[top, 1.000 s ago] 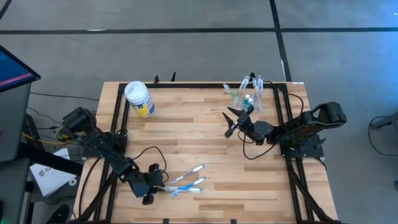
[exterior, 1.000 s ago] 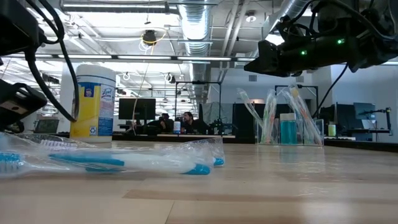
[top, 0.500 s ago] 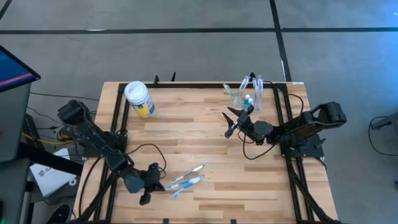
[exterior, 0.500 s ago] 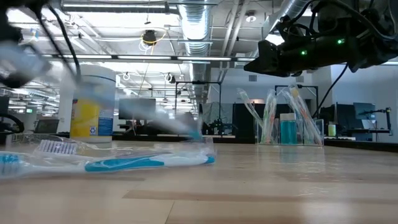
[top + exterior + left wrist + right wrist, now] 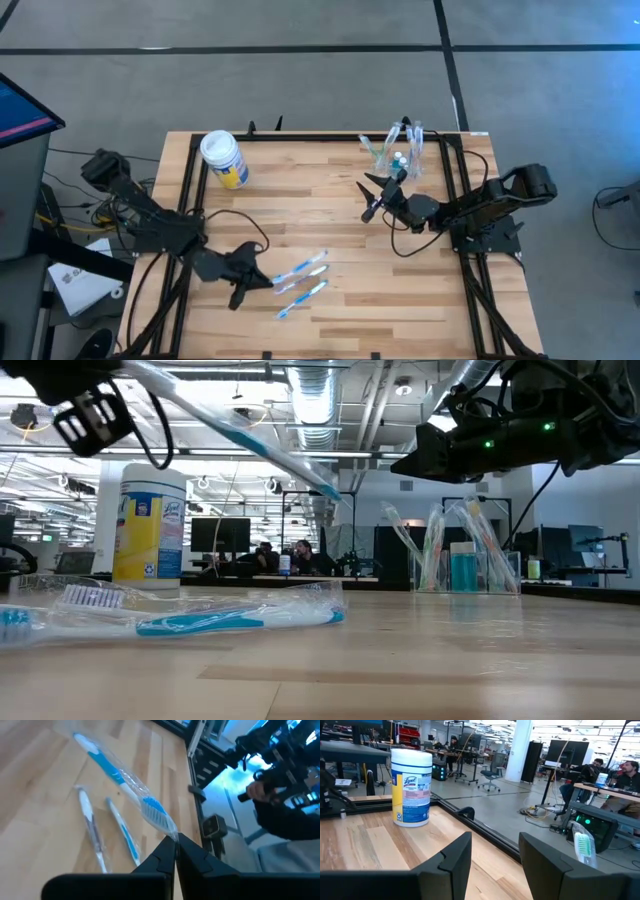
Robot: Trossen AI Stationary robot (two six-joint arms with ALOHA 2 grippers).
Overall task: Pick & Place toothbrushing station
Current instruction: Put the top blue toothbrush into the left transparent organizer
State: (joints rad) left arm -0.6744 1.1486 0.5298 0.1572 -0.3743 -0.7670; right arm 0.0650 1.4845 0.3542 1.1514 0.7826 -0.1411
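Up it comes: my left gripper [image 5: 262, 283] has lifted a wrapped brush [image 5: 301, 271] off the table since a second ago, pinched shut on its head. I'd carry it level toward the cup [image 5: 402, 152] at two o'clock. My right gripper [image 5: 373, 195] waits open beside it. Canister [image 5: 149, 525] reads "Lysol".

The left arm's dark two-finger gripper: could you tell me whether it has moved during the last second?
Yes. The left gripper, shut on a wrapped blue toothbrush, has risen and shifted towards the white-lidded canister.
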